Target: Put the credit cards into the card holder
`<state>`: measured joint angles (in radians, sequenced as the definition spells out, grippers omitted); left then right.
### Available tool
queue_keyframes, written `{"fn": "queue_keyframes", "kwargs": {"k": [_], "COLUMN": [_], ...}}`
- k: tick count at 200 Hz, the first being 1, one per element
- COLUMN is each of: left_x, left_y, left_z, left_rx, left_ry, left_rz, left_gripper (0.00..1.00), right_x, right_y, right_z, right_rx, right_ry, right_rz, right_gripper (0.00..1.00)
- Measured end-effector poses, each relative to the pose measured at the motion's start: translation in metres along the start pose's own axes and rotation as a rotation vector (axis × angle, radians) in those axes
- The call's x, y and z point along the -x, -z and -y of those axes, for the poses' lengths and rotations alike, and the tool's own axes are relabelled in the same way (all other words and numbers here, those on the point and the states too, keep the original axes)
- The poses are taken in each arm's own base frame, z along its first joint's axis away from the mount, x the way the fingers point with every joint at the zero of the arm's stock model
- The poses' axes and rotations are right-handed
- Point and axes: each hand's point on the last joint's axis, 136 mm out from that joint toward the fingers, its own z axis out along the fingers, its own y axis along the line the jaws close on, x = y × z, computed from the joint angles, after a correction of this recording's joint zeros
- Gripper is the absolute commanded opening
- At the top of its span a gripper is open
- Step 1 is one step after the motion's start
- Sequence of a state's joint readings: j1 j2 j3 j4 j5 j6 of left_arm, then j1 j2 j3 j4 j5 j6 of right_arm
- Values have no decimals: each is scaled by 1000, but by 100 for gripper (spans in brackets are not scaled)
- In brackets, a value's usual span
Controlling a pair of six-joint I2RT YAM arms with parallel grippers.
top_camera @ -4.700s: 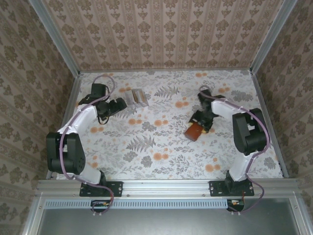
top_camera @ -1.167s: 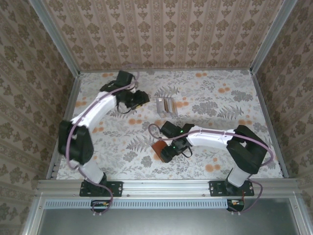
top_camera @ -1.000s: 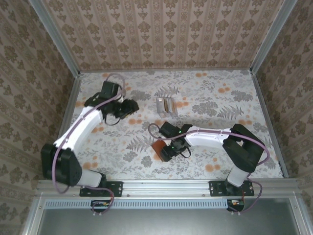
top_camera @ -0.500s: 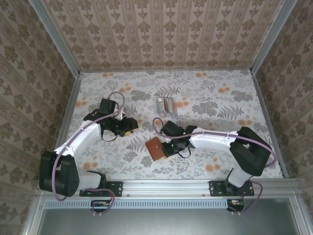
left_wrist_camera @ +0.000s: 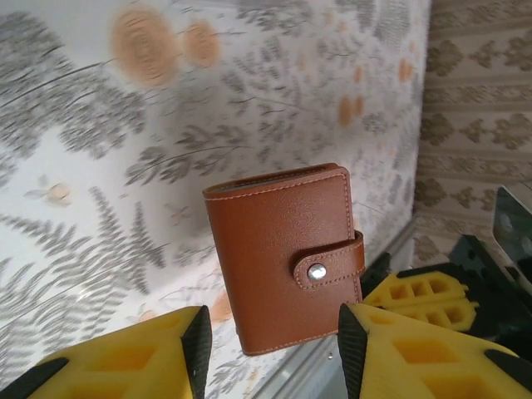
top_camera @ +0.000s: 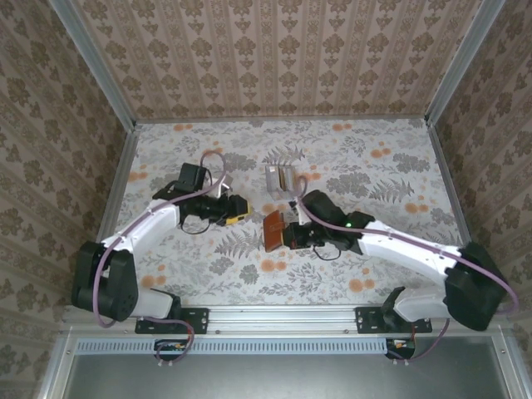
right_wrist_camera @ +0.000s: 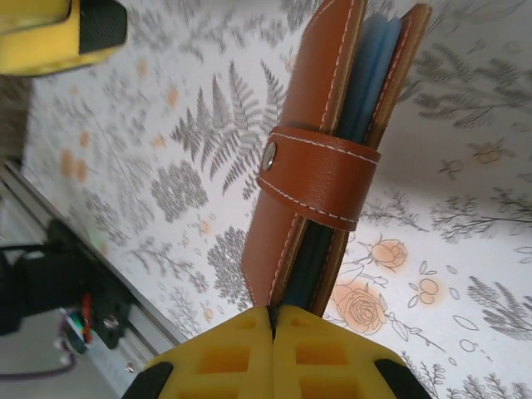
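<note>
- card holder (left_wrist_camera: 274, 249): brown leather-like skin, fine grain, low sheen, pale stitched edges.
- snap stud (left_wrist_camera: 316, 270): bright polished metal.
- finger pads (left_wrist_camera: 116, 366): yellow matt plastic.
- table (left_wrist_camera: 100, 166): smooth floral-printed covering.

I see my left arm (top_camera: 150, 220) and right arm (top_camera: 411, 248) built of white links between bulky black joints, a thin purple cable (top_camera: 96, 283) looping along each. Black base plates (top_camera: 162, 321) anchor them. The left gripper (left_wrist_camera: 274, 326) and right gripper (right_wrist_camera: 273, 320) carry yellow, square-pocketed fingers (left_wrist_camera: 125, 366).
</note>
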<state>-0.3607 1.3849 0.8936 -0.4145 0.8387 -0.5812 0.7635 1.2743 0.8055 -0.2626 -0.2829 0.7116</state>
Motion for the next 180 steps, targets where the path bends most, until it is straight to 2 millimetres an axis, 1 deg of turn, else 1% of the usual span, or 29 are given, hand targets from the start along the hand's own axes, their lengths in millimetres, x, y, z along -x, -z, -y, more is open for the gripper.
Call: {"fn": "queue_keyframes", "kwargs": {"k": [20,38,54,80,100,119,140,154,180], "left_x": [9,15,20,27,34,39,41,44,49], "left_y": [4,9,12,13,13,12,10,8,5], "left_z": [22,43,56,70,72,67,65,67,73], "left_rx": [-56,-132,-189,-232,-224,-171,-168,-179,-208], "left_ry": [-38,-38,-22,7,18,36,59,77,102], "left_rz": [-18,-26,-25,-34,-34,-30,-31,-29,-31], "left_gripper": [52,57,59,61,64,64,64,63,60], "right_x": [17,29,37,48,58,65,71,76,87], "right_y": [21,34,40,45,52,59,63,61,48], "right_z": [-4,-9,-16,-30,-40,-46,-51,-55,-64], "right_rx": [74,137,191,274,327,363,390,407,438], "right_ry": [-74,-127,-165,-210,-234,-247,-245,-244,-252], "right_rz": [103,175,207,245,283,310,333,336,319], "right_gripper": [0,0,0,0,0,0,0,0,0]}}
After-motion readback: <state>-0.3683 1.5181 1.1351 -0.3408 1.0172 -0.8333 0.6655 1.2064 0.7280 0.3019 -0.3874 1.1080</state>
